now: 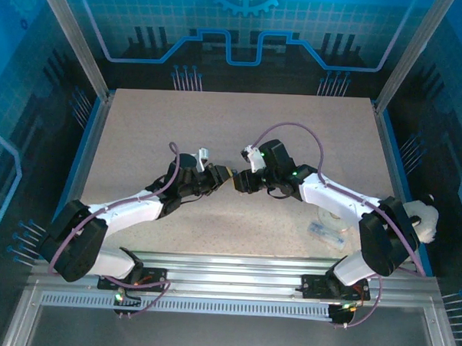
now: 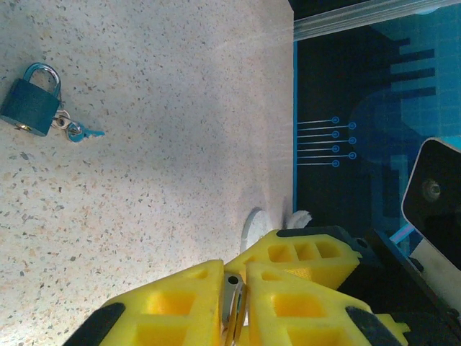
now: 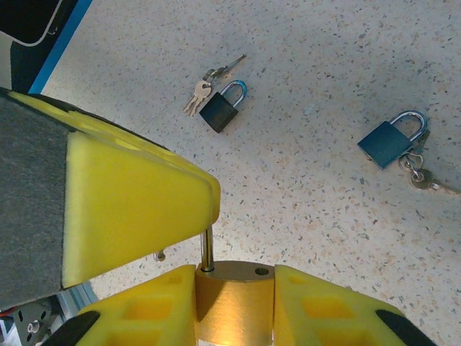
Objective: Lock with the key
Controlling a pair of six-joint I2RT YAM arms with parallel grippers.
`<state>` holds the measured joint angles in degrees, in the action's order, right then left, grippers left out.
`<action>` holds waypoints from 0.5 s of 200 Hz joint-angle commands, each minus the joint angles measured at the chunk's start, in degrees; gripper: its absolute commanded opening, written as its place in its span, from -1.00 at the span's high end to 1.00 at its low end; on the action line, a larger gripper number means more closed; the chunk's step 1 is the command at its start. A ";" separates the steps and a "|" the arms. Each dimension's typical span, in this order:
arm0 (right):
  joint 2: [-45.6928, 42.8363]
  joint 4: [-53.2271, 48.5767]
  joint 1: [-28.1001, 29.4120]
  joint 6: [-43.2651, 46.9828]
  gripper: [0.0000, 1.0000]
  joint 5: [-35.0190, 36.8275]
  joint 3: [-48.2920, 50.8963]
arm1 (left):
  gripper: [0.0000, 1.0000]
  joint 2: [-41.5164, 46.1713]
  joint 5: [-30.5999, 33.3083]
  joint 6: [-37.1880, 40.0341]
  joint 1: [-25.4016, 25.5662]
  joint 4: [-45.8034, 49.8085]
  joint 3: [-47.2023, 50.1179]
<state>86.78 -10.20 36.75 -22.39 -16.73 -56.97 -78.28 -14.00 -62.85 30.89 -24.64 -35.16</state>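
Closest in: my right gripper [image 3: 234, 280] is clamped on the body of a brass padlock [image 3: 234, 306], one finger on each narrow side, the top of the padlock facing outward. One leg of the shackle [image 3: 206, 249] stands up out of its hole in the body. The other hole beside it is bare.

Just beyond, touching close: a finger [image 3: 130, 209] of my left gripper covers the upper end of that shackle leg. Seen from the left wrist, my left gripper [image 2: 233, 277] is almost closed, pinching a thin silver metal piece [image 2: 232, 306] between the pads (shackle or key, I cannot tell which).

From overhead, the two grippers meet nose to nose over the middle of the table [image 1: 141, 123], the brass padlock between them and lifted off the surface.

Further out on the table, lying flat: a dark padlock [image 3: 218, 114] with a bunch of keys [image 3: 200, 92] touching it. Well apart from that is a blue padlock [image 3: 387, 140] with its own keys [image 3: 418, 174] beside its shackle.

The left wrist view has a blue padlock [image 2: 30, 107] with a blue-headed key [image 2: 81, 132] just beside it (possibly the same one).
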 commanded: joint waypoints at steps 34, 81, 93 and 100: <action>-1.43 1.14 1.36 1.26 0.47 -1.82 -0.21 | 0.70 -0.56 -0.99 1.41 -1.06 1.13 -1.65; -1.44 1.21 1.74 1.67 0.47 -2.10 -0.25 | 0.72 -0.83 -1.21 1.45 -1.28 1.24 -1.98; -1.51 1.14 1.82 1.82 0.47 -2.08 -0.29 | 0.72 -0.91 -1.26 1.54 -1.49 1.27 -2.02; -1.46 1.14 1.89 1.83 0.47 -2.08 -0.23 | 0.72 -0.91 -1.29 1.59 -1.58 1.25 -2.02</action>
<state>86.78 -10.20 37.54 -21.89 -17.19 -56.97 -78.50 -14.83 -62.65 30.09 -24.27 -35.53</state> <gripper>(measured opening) 0.268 0.143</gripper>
